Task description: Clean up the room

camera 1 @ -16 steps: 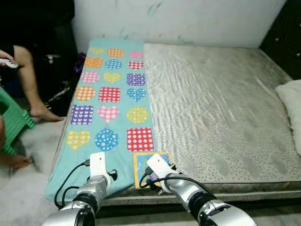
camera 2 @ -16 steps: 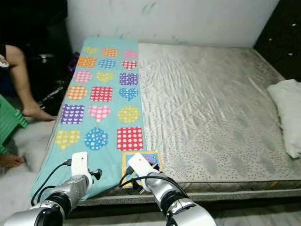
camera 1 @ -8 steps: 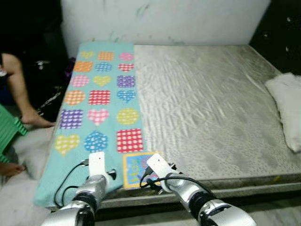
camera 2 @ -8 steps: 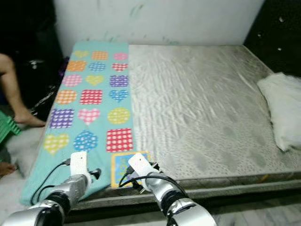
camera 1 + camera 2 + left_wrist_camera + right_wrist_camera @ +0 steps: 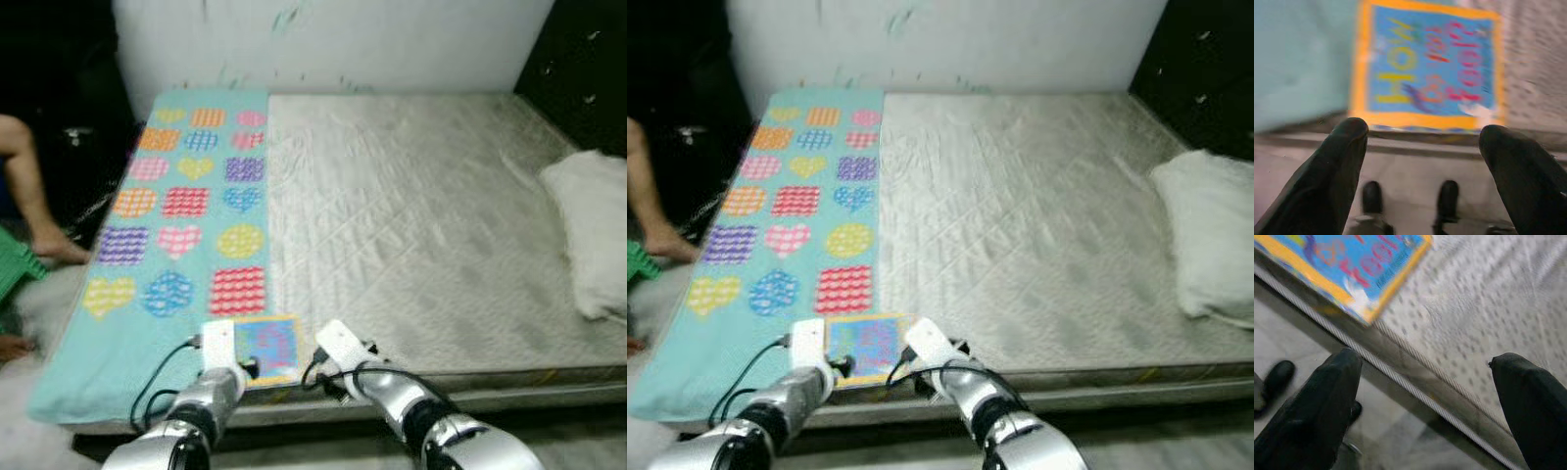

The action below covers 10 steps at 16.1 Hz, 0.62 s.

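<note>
A bare grey mattress [image 5: 421,225] carries a teal patterned cloth [image 5: 167,235] along its left edge. A blue, yellow-bordered book [image 5: 1427,68] lies at the front edge, partly on the cloth. The left gripper [image 5: 1425,171] and right gripper [image 5: 1425,406] hover before it (both spread wide, empty).

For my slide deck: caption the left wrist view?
Open left gripper poised before a blue, orange-bordered book at the mattress edge.
</note>
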Tool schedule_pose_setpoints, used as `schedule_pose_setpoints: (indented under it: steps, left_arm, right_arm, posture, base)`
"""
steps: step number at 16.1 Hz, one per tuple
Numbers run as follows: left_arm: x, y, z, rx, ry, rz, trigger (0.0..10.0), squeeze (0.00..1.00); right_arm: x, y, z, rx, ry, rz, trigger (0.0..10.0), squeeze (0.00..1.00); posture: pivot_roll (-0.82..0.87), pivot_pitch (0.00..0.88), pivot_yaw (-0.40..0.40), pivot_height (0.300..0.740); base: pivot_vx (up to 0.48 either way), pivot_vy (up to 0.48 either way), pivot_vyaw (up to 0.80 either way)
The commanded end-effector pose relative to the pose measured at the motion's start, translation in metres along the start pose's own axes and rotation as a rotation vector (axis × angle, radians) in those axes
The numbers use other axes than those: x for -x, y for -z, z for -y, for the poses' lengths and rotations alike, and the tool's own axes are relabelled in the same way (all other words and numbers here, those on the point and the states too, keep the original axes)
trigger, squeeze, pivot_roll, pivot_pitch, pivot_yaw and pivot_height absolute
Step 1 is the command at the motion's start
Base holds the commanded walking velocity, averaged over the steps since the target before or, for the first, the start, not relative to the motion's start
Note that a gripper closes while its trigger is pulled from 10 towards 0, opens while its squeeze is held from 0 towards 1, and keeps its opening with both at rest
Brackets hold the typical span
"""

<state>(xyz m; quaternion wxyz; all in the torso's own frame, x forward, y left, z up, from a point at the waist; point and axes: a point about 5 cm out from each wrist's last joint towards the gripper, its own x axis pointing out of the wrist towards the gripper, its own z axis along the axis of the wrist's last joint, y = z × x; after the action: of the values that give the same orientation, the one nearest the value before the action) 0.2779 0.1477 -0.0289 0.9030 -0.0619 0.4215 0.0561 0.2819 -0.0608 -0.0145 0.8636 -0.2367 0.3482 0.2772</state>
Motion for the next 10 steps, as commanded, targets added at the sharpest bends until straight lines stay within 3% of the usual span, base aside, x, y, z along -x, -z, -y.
schedule_pose_setpoints:
  steps: [1,10]
  left_arm:
    - [-0.0002,-0.0031,-0.0105,-0.011,-0.023,0.003,10.0,0.00]
    - [-0.0002,-0.0022,-0.0109,-0.015,-0.026,0.000,10.0,0.00]
  right_arm:
    - [-0.0008,-0.0043,-0.0049,-0.003,-0.010,0.008,10.0,0.00]
    - [-0.0008,-0.0042,-0.0053,-0.005,-0.011,0.008,10.0,0.00]
  posture:
    - [-0.16,0.035,-0.071,0.740]
    - [-0.17,0.038,-0.069,0.740]
  base:
    - [0.000,-0.322,0.00]
    - [0.000,-0.327,0.00]
